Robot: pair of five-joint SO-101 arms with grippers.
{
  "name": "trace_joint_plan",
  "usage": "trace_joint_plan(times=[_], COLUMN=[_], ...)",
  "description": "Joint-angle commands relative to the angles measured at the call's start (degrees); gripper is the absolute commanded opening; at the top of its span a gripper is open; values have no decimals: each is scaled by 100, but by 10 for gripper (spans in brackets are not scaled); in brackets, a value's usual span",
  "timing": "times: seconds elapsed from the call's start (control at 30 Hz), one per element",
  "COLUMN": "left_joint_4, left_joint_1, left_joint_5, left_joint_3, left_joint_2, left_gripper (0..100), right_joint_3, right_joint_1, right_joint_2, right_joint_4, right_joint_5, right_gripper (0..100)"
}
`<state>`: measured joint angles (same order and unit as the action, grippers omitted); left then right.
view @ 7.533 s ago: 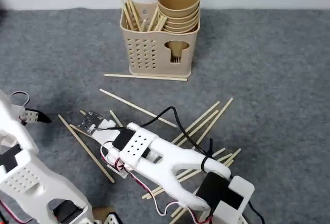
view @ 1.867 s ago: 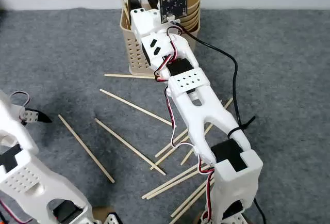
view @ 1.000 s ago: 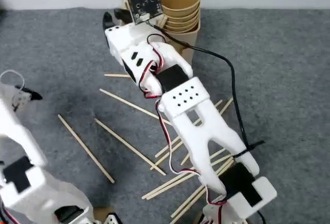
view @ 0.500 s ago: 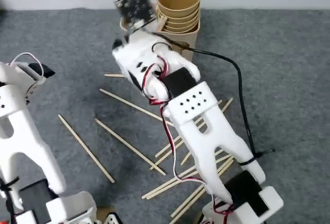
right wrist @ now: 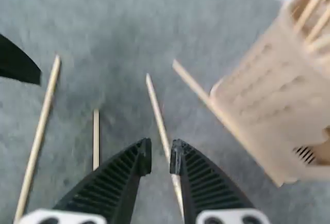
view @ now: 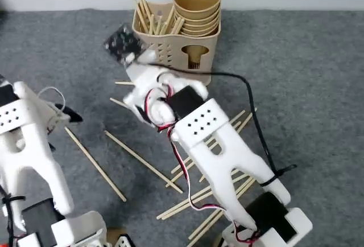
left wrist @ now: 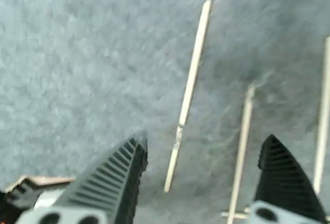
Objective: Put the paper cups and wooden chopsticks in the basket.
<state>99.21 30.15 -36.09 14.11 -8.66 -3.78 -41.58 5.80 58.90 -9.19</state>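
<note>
The beige basket (view: 176,50) stands at the back with stacked paper cups (view: 197,2) and several wooden chopsticks (view: 149,18) in it. My right arm (view: 165,96) lies in front of the basket's left side. The right gripper (right wrist: 160,149) is partly open and holds nothing, over a loose chopstick (right wrist: 156,111) beside the basket (right wrist: 278,95). My left gripper (left wrist: 203,157) is open above the carpet, and a chopstick (left wrist: 188,95) lies in line with the gap. In the high view the left gripper (view: 68,116) sits at the left, near a chopstick (view: 94,163).
Loose chopsticks lie across the grey carpet: one long one (view: 142,161) in the middle and several in a pile (view: 219,161) under the right arm. A black fingertip (right wrist: 18,64) of the left gripper shows in the right wrist view.
The right arm has risen from near the carpet toward the basket top. The left arm has moved right, toward the loose chopsticks.
</note>
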Motion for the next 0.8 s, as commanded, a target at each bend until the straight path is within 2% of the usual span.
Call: trace_joint_plan(times=[0.0, 0.17, 0.37, 0.53, 0.7, 0.77], left_joint_4=[132, 105, 105, 123, 105, -88], left_joint_1=[-44, -229, -352, -580, -1213, -1451], left_joint_5=[62, 35, -255, -492, -536, -826], left_joint_3=[347, 646, 541, -48, -136, -119], left_joint_2=[-211, 158, 1591, 2418, 2567, 2567], left_gripper=[329, 329, 330, 330, 330, 330], right_joint_3=[-712, -2119, -3481, -3886, -4105, -4220], right_joint_1=[-31, -31, -31, -119, -101, -92], right_joint_2=[620, 1244, 1859, 2193, 2457, 2580], right_joint_4=[-620, -1446, -2070, -2334, -2334, -2334], right_joint_5=[-44, -62, -62, -62, -62, -62], right_gripper=[84, 84, 84, 84, 84, 84])
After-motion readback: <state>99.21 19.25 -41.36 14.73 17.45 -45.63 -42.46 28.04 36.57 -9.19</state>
